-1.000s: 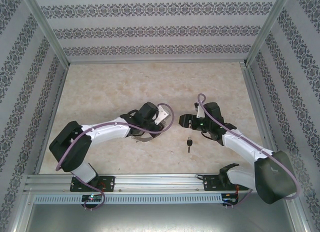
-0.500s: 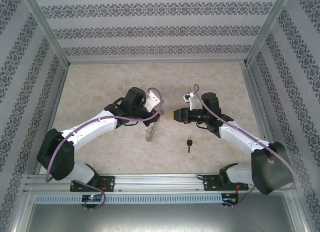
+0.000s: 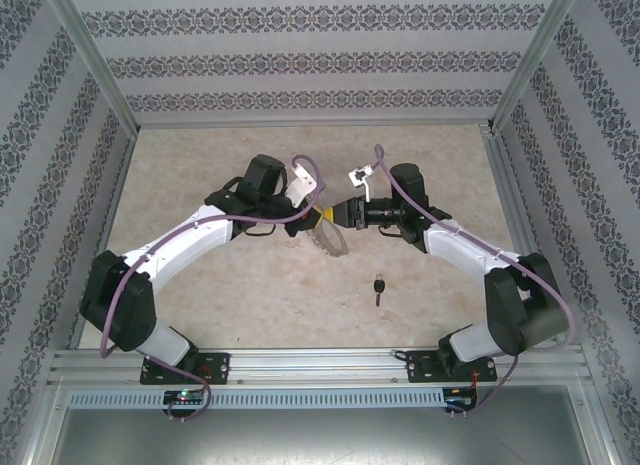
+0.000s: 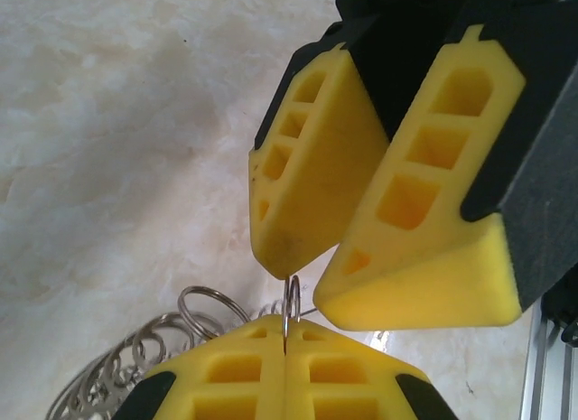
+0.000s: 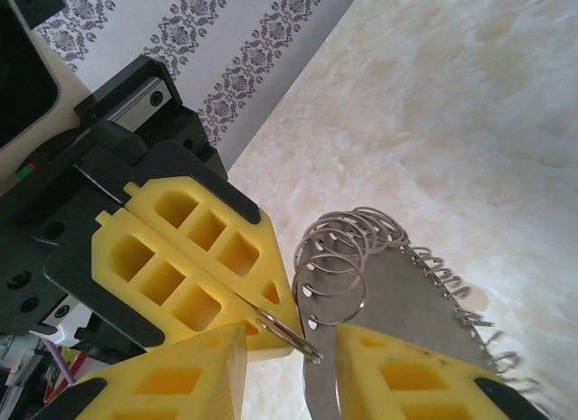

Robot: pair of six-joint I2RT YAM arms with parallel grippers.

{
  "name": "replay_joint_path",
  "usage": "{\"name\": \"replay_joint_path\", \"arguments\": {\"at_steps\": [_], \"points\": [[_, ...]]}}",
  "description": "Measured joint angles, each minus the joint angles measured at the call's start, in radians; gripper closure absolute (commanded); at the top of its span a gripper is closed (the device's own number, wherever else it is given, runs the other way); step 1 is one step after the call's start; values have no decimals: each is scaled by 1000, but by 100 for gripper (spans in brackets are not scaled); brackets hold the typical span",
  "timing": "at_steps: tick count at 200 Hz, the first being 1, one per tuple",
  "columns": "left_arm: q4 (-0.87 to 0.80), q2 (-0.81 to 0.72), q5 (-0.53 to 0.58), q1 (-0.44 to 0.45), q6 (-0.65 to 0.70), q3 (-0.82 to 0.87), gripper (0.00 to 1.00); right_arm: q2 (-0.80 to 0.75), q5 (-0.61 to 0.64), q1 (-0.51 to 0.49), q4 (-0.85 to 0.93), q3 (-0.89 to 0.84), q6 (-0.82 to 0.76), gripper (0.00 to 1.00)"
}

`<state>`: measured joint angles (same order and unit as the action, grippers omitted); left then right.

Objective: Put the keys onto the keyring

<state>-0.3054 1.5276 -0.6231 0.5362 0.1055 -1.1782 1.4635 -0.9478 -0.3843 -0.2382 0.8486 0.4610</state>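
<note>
L hand pinched tight on one small loop of keyring. R hand part open, empty, straddling same loop. Key flat on surface, near side of keyring, well apart. Risk of yanking loop from L pinch w/ skewed closing, dropping keyring.

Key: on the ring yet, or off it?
Off: the key lies on the table, apart from the ring pinched in the left gripper.
</note>
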Motion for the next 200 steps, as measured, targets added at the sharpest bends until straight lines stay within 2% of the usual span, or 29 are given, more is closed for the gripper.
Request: {"name": "replay_joint_path", "arguments": {"at_steps": [65, 128, 157, 165, 171, 200], "points": [[-3, 11, -57, -13, -1, -9, 100, 4, -22, 1, -21, 2, 11, 76], [-27, 10, -116, -34, -6, -10, 100, -2, -42, 1, -51, -7, 14, 100], [-37, 4, -133, -34, -8, -10, 100, -6, -46, 3, -60, -7, 14, 100], [-39, 0, -134, -34, -9, -10, 100, -8, -48, 2, -65, -9, 15, 82], [-40, -3, -134, -34, -9, -10, 100, -10, -50, 2, -67, -11, 18, 75], [-40, -27, -137, -34, -9, -10, 100, -14, -72, 2, -73, -29, 18, 72]]}}
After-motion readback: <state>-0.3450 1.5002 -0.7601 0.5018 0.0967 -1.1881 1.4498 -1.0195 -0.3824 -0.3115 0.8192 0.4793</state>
